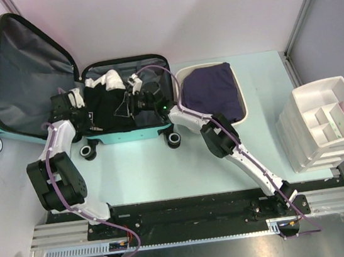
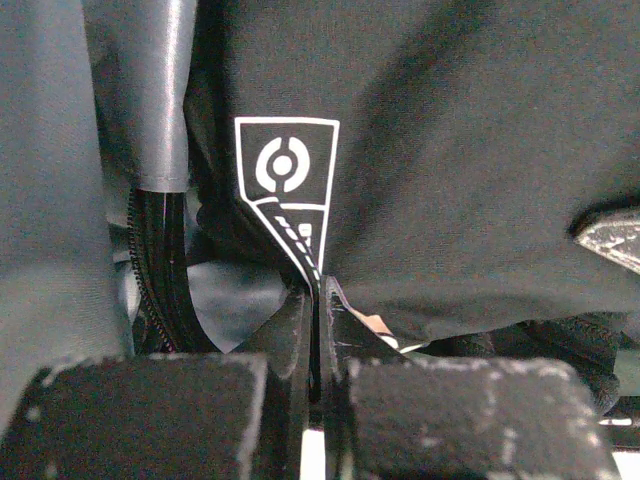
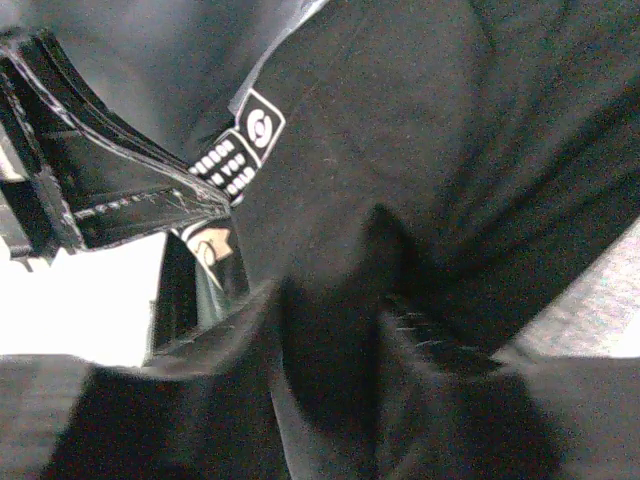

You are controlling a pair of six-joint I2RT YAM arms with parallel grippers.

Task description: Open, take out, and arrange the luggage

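The child's hard-shell suitcase [image 1: 26, 78], pink fading to teal with black zipper trim, lies open on the pale teal worktop [image 1: 165, 174]. Its lid, with dark grey lining, is opened out to the left. In its lower half lies a black cloth garment [image 1: 103, 109] [image 2: 450, 150] with a white printed label [image 2: 288, 170].

My left hand [image 1: 76, 100] [image 2: 315, 330] is at the left side of this half. Its fingers are pressed together on a fold of the garment, just under the label. My right hand [image 1: 132, 102] [image 3: 335, 320] is near the middle of the suitcase. Its fingers stand narrow with a fold of the same garment between them, but I cannot tell if they grip it.

Just right of the suitcase stands a white plastic tub [image 1: 242, 94] holding a dark navy cloth [image 1: 211, 91]. Further right is a white compartment organiser [image 1: 320, 125].
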